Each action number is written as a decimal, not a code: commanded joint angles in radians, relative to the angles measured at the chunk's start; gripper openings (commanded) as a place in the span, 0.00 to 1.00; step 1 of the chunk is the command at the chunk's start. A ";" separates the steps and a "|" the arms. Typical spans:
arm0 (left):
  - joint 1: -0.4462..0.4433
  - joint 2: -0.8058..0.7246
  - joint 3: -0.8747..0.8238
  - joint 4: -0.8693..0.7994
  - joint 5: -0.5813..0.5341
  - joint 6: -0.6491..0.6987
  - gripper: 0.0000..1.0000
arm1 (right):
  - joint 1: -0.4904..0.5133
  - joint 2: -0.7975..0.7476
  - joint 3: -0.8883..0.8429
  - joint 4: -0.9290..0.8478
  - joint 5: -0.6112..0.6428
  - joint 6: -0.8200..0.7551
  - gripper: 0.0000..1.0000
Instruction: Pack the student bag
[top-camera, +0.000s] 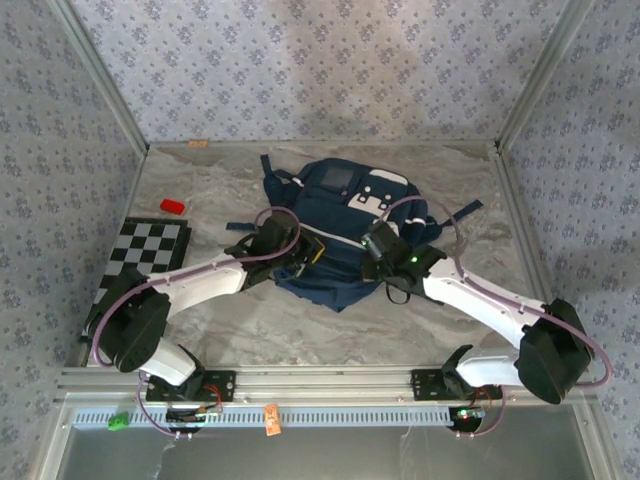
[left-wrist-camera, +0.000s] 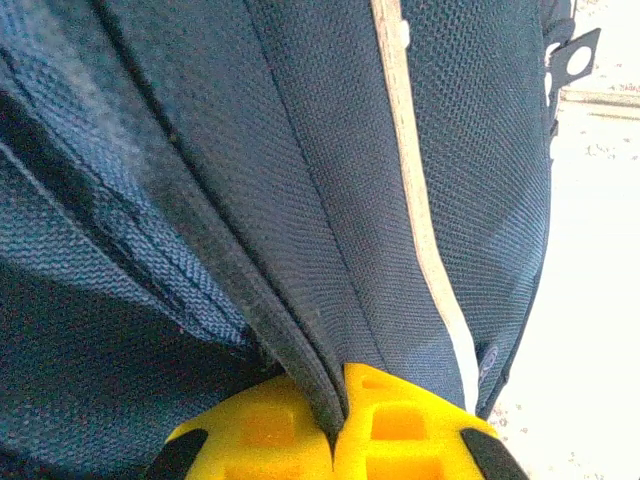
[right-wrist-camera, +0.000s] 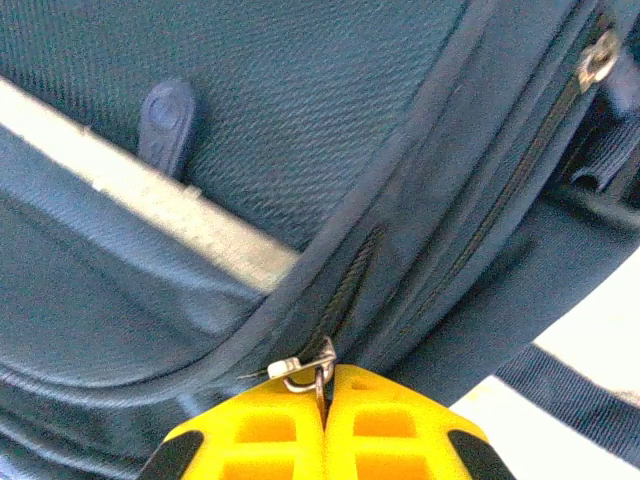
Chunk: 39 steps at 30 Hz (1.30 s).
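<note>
The student bag (top-camera: 340, 205) is a navy-blue backpack with white patches, lying flat in the middle of the table. My left gripper (top-camera: 298, 260) is at its near left edge. In the left wrist view the yellow fingers (left-wrist-camera: 400, 425) are shut on a dark fabric seam (left-wrist-camera: 300, 345) of the bag, next to its thin white stripe (left-wrist-camera: 420, 220). My right gripper (top-camera: 376, 246) is over the bag's near right side. In the right wrist view it (right-wrist-camera: 325, 400) is shut on the metal zipper pull (right-wrist-camera: 300, 367) at the end of a zipper (right-wrist-camera: 350, 275).
A black-and-white checkered board (top-camera: 145, 255) lies at the left, with a small red object (top-camera: 173, 206) beyond it. Dark straps (top-camera: 462, 211) trail from the bag to the right and left. Patterned walls close in the table on three sides.
</note>
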 joint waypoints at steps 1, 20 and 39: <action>0.068 -0.005 0.032 -0.117 -0.016 0.129 0.00 | -0.099 -0.027 -0.004 -0.092 0.035 -0.073 0.00; 0.084 0.049 0.144 -0.227 0.075 0.308 0.12 | -0.266 0.012 0.106 -0.017 -0.017 -0.266 0.24; 0.537 -0.312 -0.155 -0.140 -0.818 1.211 1.00 | -0.713 0.039 -0.305 0.828 0.094 -0.477 1.00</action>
